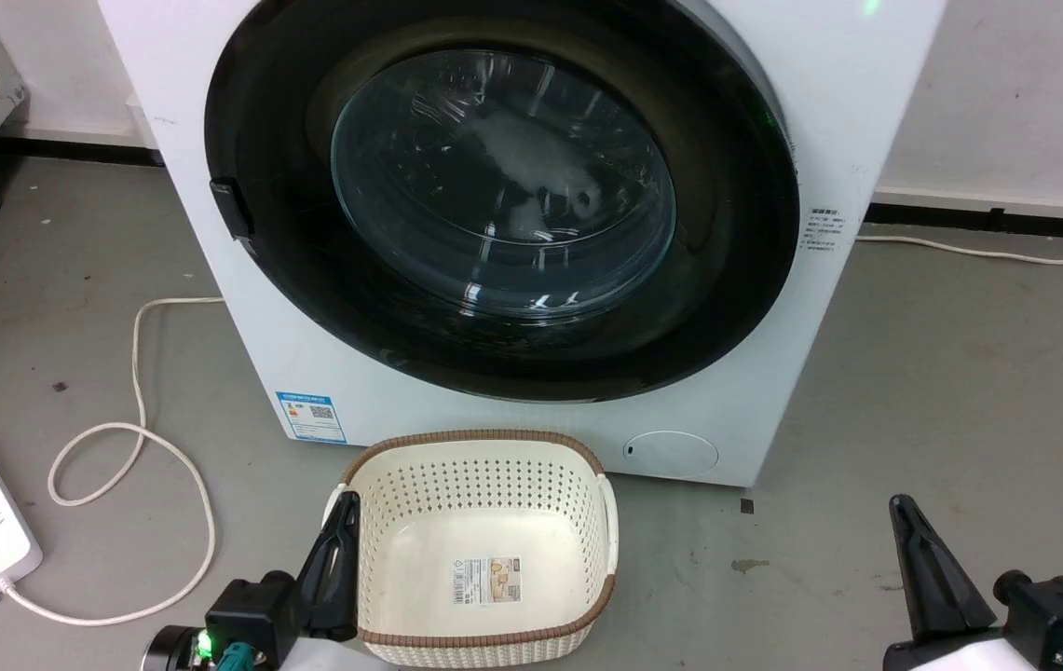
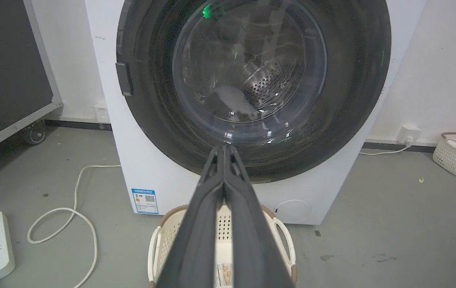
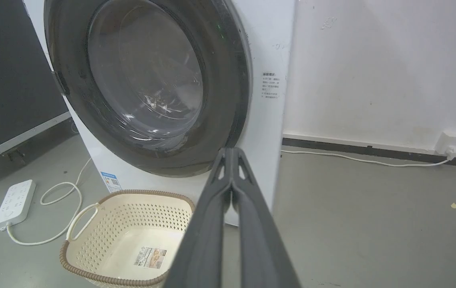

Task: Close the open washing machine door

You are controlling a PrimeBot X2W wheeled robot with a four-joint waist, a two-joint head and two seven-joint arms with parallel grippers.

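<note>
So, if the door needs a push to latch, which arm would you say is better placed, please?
Probably left. The washing machine door looks shut already; its latch tab sits on the robot's left, nearer the left claw. The right claw is out past the right corner of the washing machine.

Left gripper (image 1: 347, 511) and right gripper (image 1: 905, 513) (both pinched closed) point forward.
</note>
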